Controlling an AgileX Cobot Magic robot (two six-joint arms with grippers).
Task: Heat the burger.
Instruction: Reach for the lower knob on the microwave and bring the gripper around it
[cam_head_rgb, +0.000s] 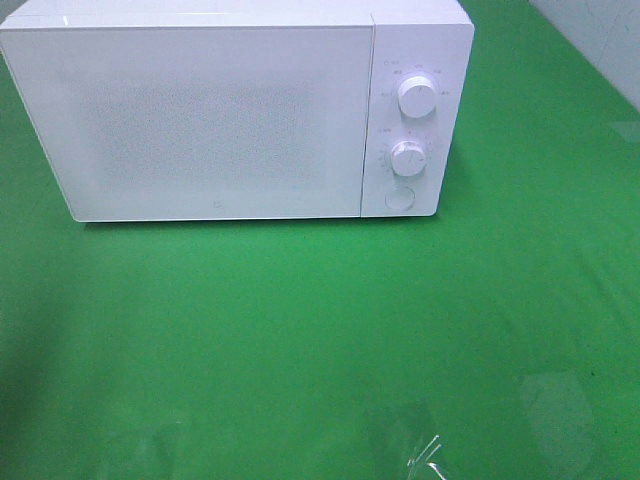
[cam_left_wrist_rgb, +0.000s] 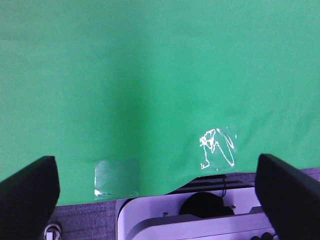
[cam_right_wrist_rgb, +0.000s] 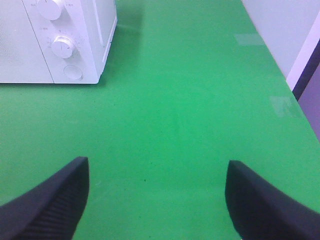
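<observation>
The burger is out of view in every frame. A white microwave (cam_head_rgb: 220, 110) with its door shut stands at the back of the green table; its two dials and round button (cam_right_wrist_rgb: 73, 73) also show in the right wrist view. My left gripper (cam_left_wrist_rgb: 155, 195) hangs open over bare green cloth near the table's front edge, nothing between its fingers. My right gripper (cam_right_wrist_rgb: 157, 200) is open too, over bare cloth to the right of and in front of the microwave. Neither arm shows in the high view.
Clear tape patches (cam_left_wrist_rgb: 218, 148) glint on the cloth near the front edge. Beyond that edge sits the robot's white base (cam_left_wrist_rgb: 200, 215). The table's right edge (cam_right_wrist_rgb: 300, 107) meets a pale wall.
</observation>
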